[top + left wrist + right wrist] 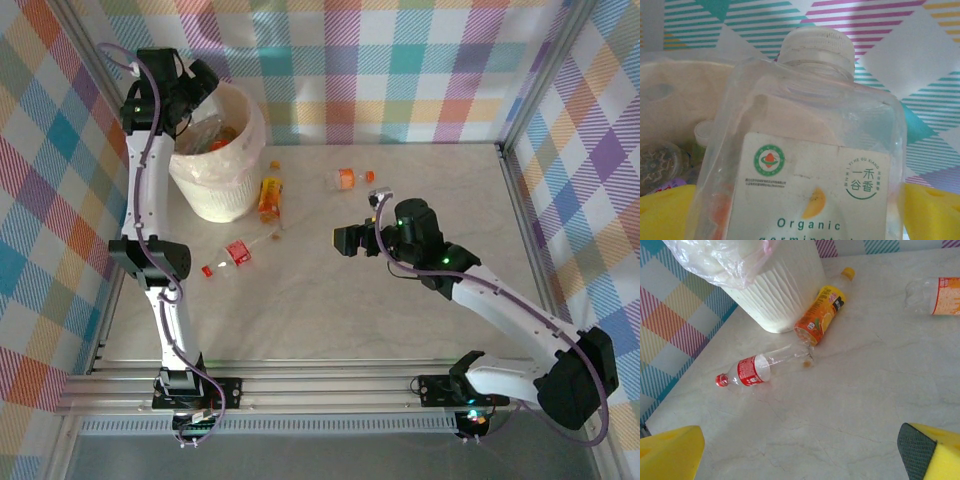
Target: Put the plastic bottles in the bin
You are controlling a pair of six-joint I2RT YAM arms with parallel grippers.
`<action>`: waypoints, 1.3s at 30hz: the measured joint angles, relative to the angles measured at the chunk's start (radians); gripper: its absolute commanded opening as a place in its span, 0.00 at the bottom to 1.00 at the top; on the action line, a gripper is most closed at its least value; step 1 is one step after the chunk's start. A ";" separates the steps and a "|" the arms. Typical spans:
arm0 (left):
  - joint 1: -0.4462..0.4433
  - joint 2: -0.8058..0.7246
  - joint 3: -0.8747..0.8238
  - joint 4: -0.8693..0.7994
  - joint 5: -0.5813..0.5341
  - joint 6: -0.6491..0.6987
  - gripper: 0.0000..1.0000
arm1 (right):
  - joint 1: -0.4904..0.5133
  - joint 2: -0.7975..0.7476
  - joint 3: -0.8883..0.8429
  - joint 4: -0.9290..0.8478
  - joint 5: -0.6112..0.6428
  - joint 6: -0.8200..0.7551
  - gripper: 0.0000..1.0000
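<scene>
Plainly, left hand [799, 189] gaping, clear bottle [805, 110] between, right hand [800, 432] gaping, empty.

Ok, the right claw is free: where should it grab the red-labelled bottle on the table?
Probably the red-labelled bottle at its label band, from straight above, with the right claw straddling its width: it lies flat on the table, with bare tabletop on both long sides.
</scene>
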 measured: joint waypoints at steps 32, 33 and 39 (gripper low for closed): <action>-0.193 -0.581 -0.763 0.402 0.357 -0.092 0.93 | 0.023 0.554 0.568 0.565 -0.321 0.218 1.00; -0.198 -0.581 -0.770 0.407 0.353 -0.095 0.93 | 0.028 0.584 0.591 0.605 -0.336 0.221 1.00; -0.198 -0.581 -0.801 0.438 0.339 -0.125 0.92 | 0.058 0.679 0.643 0.708 -0.344 0.225 1.00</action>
